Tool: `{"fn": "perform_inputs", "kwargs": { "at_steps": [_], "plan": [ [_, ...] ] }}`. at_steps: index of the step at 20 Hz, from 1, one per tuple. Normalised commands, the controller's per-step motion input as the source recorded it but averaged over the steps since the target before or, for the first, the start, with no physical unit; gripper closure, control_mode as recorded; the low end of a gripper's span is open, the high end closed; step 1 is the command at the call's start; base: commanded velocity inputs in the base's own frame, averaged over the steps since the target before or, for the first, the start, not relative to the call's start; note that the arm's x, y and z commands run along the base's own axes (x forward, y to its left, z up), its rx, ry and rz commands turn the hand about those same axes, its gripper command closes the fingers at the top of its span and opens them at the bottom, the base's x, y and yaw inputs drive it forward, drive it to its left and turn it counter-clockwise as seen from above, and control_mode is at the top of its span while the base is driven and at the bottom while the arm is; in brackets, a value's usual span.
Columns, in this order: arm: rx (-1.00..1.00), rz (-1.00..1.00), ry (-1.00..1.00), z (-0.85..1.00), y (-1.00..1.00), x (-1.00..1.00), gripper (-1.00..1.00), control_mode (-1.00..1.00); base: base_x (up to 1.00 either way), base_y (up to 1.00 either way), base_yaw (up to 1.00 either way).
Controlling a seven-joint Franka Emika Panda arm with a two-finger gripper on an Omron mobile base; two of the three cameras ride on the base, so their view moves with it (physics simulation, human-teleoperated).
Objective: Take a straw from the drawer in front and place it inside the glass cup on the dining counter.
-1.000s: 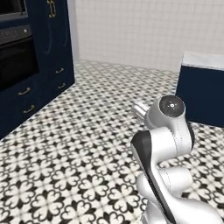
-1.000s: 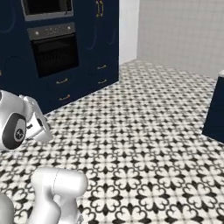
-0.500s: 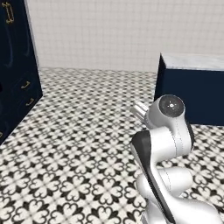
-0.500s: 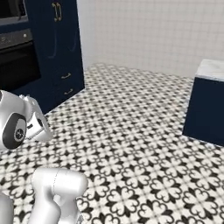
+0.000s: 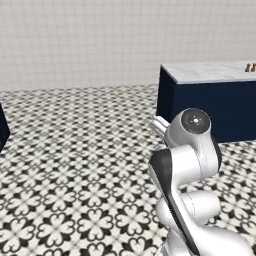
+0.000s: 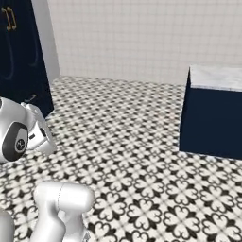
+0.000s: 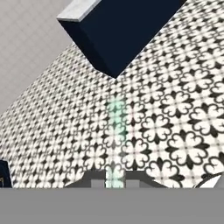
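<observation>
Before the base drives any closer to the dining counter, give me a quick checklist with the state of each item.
1. Straw in the gripper: ok, a pale thin stick rises from between the shut jaws in the hand view.
2. Dining counter in sight: ok, its marble top and navy base stand ahead to the right.
3. Floor between base and counter free of obstacles: ok.
4. Glass cup located: cannot tell; small things stand at the counter's far right, too small to identify.
5. Arm tucked clear of the counter: ok.
</observation>
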Motion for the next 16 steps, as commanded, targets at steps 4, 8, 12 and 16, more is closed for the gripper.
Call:
{"fn": "perform_inputs", "kwargs": {
  "at_steps": [4, 8, 12, 16],
  "plan": [
    [0.0, 0.0, 0.0, 0.0, 0.0, 0.0, 1.0, 1.0, 1.0, 0.79, -0.44],
    [0.0, 0.0, 0.0, 0.0, 0.0, 0.0, 1.0, 1.0, 1.0, 0.73, -0.44],
    [0.0, 0.0, 0.0, 0.0, 0.0, 0.0, 1.0, 1.0, 1.0, 0.68, -0.44],
    [0.0, 0.0, 0.0, 0.0, 0.0, 0.0, 1.0, 1.0, 1.0, 0.73, -0.43]
  ]
}}
